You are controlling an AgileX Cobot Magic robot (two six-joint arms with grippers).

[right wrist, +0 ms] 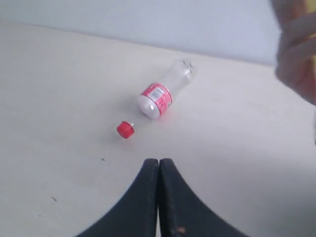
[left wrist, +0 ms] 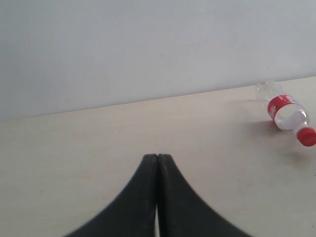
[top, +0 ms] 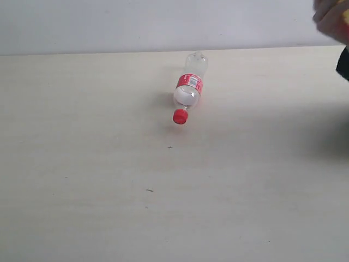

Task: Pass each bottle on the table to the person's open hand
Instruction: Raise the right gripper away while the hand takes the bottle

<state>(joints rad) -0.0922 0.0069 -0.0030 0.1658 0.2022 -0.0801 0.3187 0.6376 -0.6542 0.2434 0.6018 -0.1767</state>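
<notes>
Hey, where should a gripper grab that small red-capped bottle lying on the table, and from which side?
Probably around the red label, mid-body on the bottle, coming straight down from above with the jaws across its width. It lies on its side on the table, so the body is level, and the cap end is narrow.

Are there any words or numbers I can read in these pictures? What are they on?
No text can be read.
The small clear bottle has a red label with a white patch of tiny print, too blurred to read.
Its red cap and the table show no writing.
</notes>
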